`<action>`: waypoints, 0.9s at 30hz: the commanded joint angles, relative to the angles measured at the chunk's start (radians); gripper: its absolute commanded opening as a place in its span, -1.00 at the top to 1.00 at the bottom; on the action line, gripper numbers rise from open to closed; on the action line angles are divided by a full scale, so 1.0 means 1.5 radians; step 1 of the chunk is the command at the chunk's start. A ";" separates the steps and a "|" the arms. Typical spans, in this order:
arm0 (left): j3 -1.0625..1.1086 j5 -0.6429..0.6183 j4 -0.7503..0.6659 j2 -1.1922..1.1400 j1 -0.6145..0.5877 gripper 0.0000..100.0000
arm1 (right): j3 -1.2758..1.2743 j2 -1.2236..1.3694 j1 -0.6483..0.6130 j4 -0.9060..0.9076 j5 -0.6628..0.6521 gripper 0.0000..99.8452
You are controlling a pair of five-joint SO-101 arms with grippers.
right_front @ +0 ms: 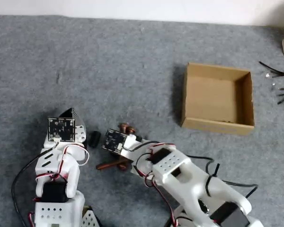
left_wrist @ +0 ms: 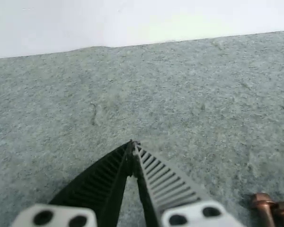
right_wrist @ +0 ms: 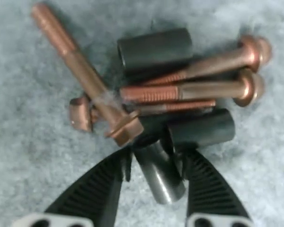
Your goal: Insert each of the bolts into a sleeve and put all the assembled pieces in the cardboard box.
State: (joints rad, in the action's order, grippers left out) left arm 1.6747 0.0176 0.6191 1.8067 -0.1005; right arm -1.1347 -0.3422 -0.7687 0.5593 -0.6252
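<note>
Several copper bolts (right_wrist: 189, 90) and dark sleeves (right_wrist: 154, 47) lie in a heap on the grey carpet. My right gripper (right_wrist: 157, 158) is open, and its fingers (right_wrist: 206, 189) straddle one sleeve (right_wrist: 158, 175) at the near side of the heap. One long bolt (right_wrist: 80, 71) lies slanted across the pile. In the high view the pile (right_front: 127, 128) sits under the right arm (right_front: 173, 165), with a lone sleeve (right_front: 93, 138) beside it. My left gripper (left_wrist: 132, 145) is shut and empty above bare carpet, left of the pile, with two bolt heads (left_wrist: 270, 208) at the corner of its view. The cardboard box (right_front: 217, 124) stands empty to the right.
Grey carpet (right_front: 109, 61) covers the table, with wide open room at the back and left. Black cables and small parts (right_front: 279, 87) lie at the far right edge, beyond the box. A pale wall (left_wrist: 132, 19) runs along the back.
</note>
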 commanded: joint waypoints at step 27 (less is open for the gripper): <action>-0.010 -0.005 -0.018 0.007 -0.007 0.99 | 0.009 -0.081 0.055 0.040 0.039 0.99</action>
State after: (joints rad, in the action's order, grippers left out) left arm 1.6747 0.0176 0.6191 1.8067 -0.1005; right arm -1.1147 -0.3636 -0.7227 0.5992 -0.6145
